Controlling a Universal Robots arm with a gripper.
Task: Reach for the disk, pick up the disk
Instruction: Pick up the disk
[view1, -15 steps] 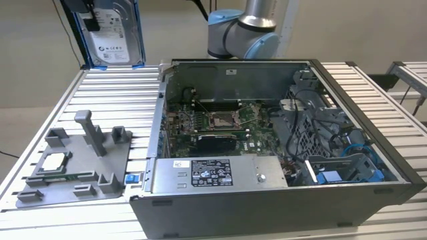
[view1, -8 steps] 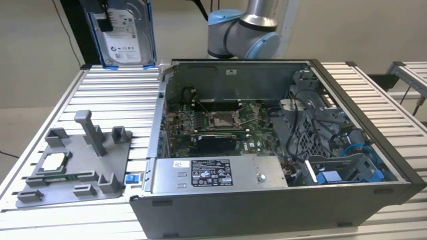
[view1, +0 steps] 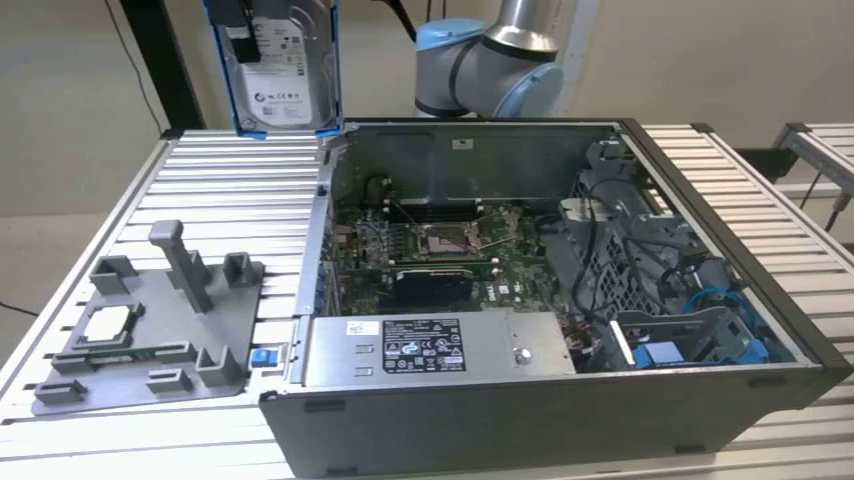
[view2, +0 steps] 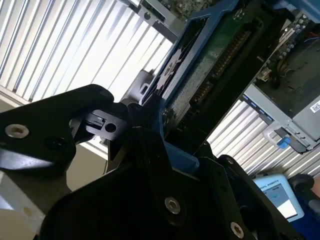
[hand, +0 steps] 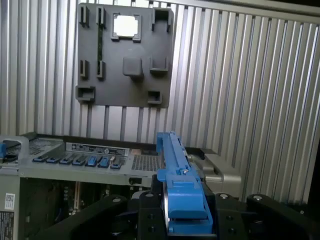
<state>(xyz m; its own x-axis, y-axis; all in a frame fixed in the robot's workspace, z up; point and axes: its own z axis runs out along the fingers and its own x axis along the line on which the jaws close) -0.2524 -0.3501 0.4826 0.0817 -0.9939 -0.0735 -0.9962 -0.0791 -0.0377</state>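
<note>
The disk (view1: 284, 85) hangs upright in the air above the table's far side, left of the open computer case in the exterior view; its white label and blue side rails face the camera. My gripper (view1: 240, 28) is shut on its upper end. In the second wrist view the disk (view2: 210, 55) shows its green circuit-board underside and a blue rail, clamped between the black fingers (view2: 107, 127) of the gripper (view2: 165, 130). In the first wrist view the disk (hand: 176, 170) appears edge-on as a blue rail rising from the gripper (hand: 182, 212).
The open computer case (view1: 747, 250) stands mid-table with a motherboard and a grey power-supply box (view1: 427, 345) inside. A grey fixture plate (view1: 214, 330) with upright pegs and a small square chip (view1: 104, 325) lies at the exterior view's left. The arm's base (view1: 487, 60) is behind the case.
</note>
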